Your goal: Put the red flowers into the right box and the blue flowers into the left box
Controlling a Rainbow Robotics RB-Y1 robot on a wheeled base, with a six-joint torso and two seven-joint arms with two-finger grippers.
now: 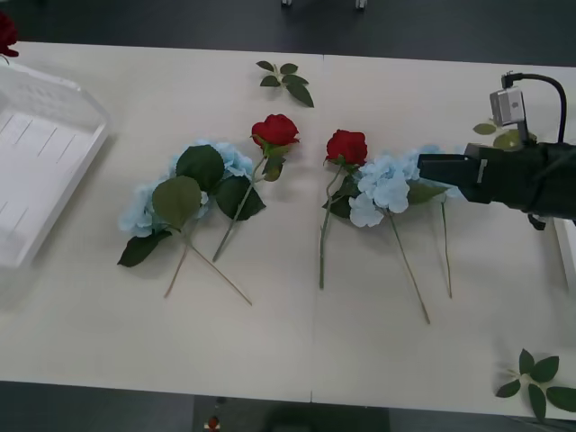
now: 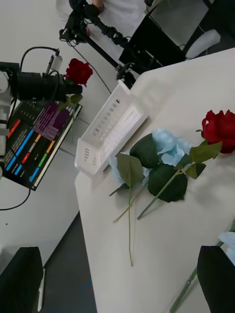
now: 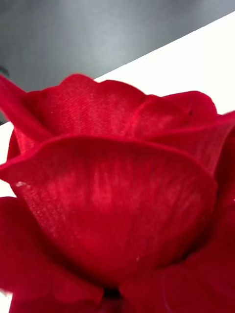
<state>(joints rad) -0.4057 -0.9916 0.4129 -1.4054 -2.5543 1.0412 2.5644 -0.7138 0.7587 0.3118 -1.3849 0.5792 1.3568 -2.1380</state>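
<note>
— Front view first: where was the right pincer [image 1: 425, 169]?
— It reached in from the counter's [image 1: 297, 351] right edge, its tip over one cluster of blue flowers [image 1: 382, 189]. A red flower [image 1: 347, 146] lay just beyond that cluster, and a second [image 1: 275, 130] farther on beside more blue ones. The left box [image 1: 40, 162] sat at the left edge, and the right box [image 1: 567, 256] just behind the arm. The counter's near strip was bare, with leaf sprigs [image 1: 286, 79] off to the sides.
— And the right wrist view?
— The fingers [image 2: 218, 279] stood spread wide, holding nothing, with open counter between them. Past the left box the left pincer [image 2: 66, 88] was held up against a pale background, a red bloom at its tip, near a monitor [image 2: 34, 142].
— Left wrist view?
— Red petals [image 3: 112, 195] pressed close; that pincer gripped them.
</note>
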